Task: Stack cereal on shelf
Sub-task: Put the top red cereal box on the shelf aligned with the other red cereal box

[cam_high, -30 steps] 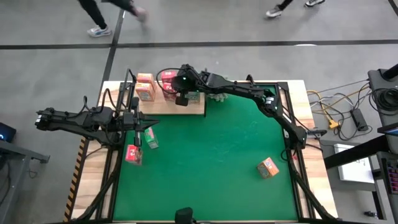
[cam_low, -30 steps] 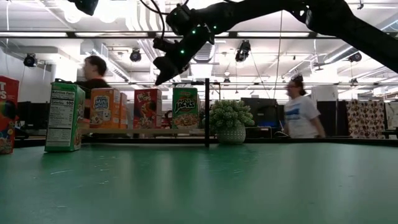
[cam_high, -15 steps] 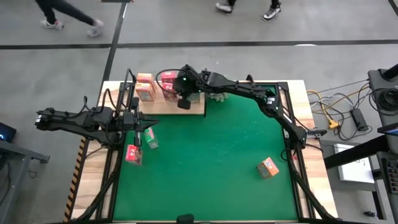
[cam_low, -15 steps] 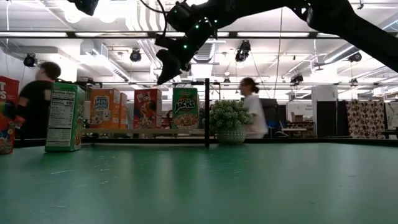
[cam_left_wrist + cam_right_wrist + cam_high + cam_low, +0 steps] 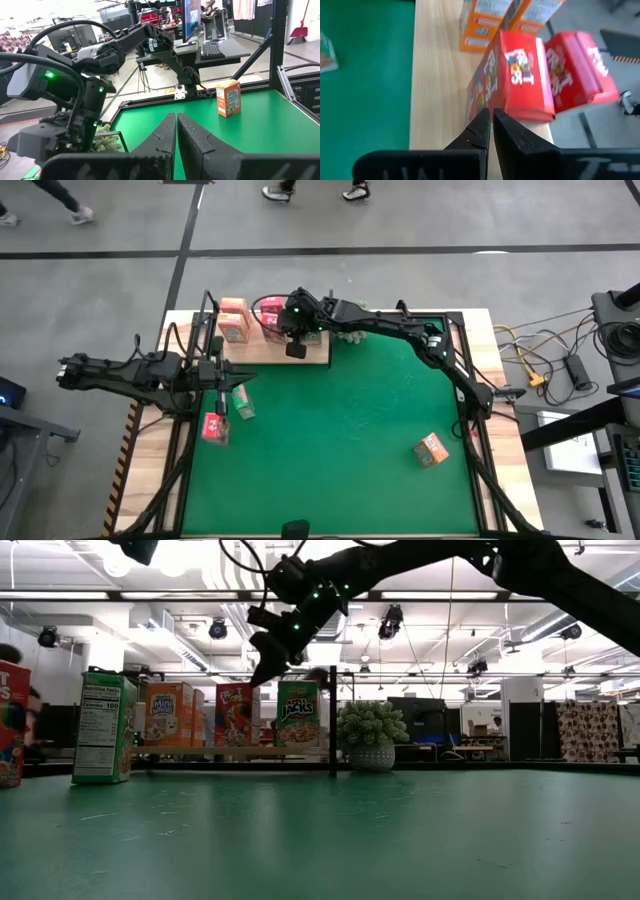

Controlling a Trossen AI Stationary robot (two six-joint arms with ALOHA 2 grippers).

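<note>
Wooden shelf (image 5: 255,351) holds several cereal boxes (image 5: 233,321) — perhaps five.

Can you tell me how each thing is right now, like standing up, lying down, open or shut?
left gripper: jaws shut, empty, at the mat's left edge.
right gripper: jaws shut, empty, over the shelf.
shelf: flat, holding upright boxes.
orange boxes on shelf: upright.
red box on shelf: upright.
green box on shelf: upright.
lone orange box: on the mat, off the shelf.
plant: upright beside the shelf.
</note>
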